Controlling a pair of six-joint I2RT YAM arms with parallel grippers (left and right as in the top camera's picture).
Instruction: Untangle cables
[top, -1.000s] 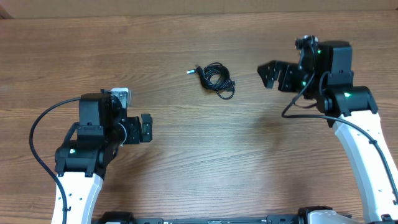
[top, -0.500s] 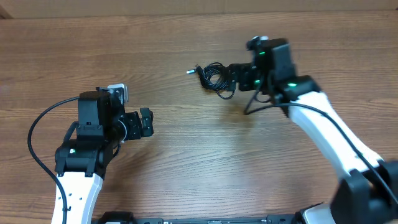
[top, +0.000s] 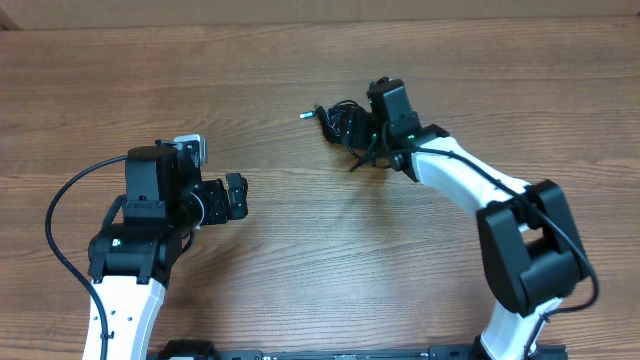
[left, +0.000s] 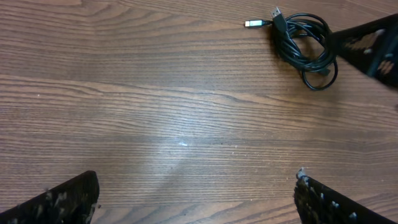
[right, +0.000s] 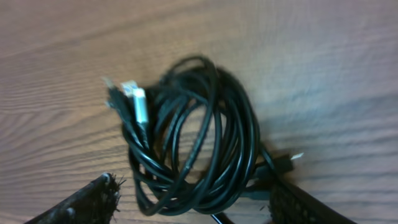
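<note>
The cables (top: 335, 121) lie as a small coiled black bundle on the wooden table, far centre, with a pale tip (top: 303, 116) pointing left. My right gripper (top: 358, 128) is over the bundle's right side. In the right wrist view it (right: 193, 202) is open, with a finger on each side of the near end of the coil (right: 193, 130); a silver plug (right: 138, 102) lies at the upper left. My left gripper (top: 235, 198) is open and empty, well to the near left of the bundle. In the left wrist view (left: 196, 199) the bundle (left: 305, 43) lies far to the upper right.
The wooden table (top: 300, 260) runs across the whole view. The right arm (top: 470, 185) reaches across the right half from the near edge. The left arm's body (top: 140, 230) stands at the near left. The table's far edge (top: 320, 22) is at the top.
My right arm has swung left from the far right of the table until its open gripper is over the cable bundle. The left arm has barely moved. The cables lie as before.
</note>
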